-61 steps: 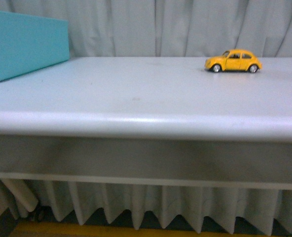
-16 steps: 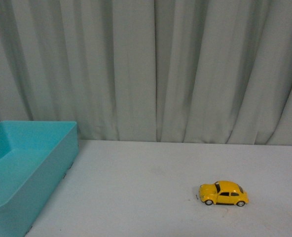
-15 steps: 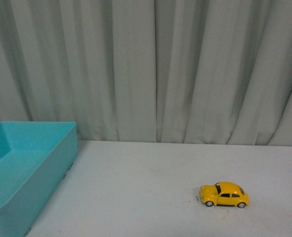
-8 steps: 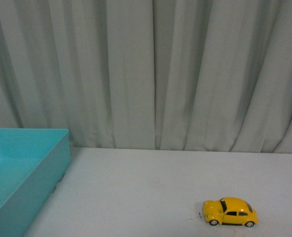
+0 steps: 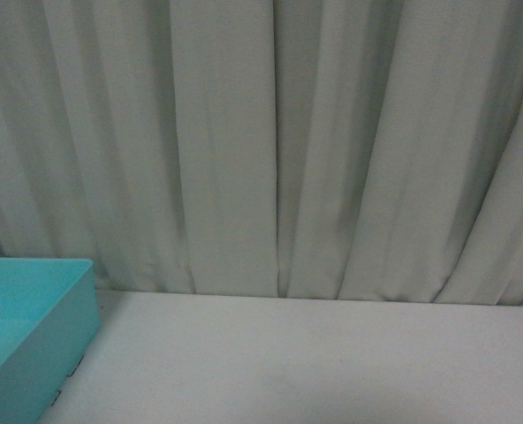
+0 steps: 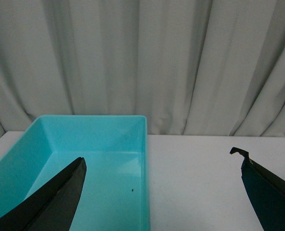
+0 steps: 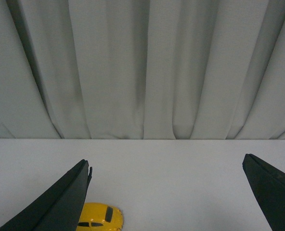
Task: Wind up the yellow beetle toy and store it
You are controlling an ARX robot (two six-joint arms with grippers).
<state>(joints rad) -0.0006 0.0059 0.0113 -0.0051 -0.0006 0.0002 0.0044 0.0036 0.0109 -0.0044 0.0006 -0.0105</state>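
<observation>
The yellow beetle toy [image 7: 100, 217] shows only in the right wrist view, standing on the white table [image 7: 181, 197] at the frame's lower edge. It is partly cut off and lies just beside one dark finger [image 7: 65, 197]. My right gripper [image 7: 166, 161] is open with part of the toy showing between its fingers. The left gripper [image 6: 158, 155] is open too, and one of its fingers [image 6: 56, 197] hangs over the teal box [image 6: 144, 163]. In the front view the toy is out of frame and neither arm shows.
The open teal box [image 5: 32, 327] stands at the table's left and looks empty inside. A pleated grey curtain [image 5: 270, 141] hangs along the table's far edge. White tabletop [image 5: 332, 362] stretches to the right of the box.
The front view has swung upward: the curtain now fills most of it, the beetle has dropped out at the bottom, and the box has sunk into the lower left corner.
</observation>
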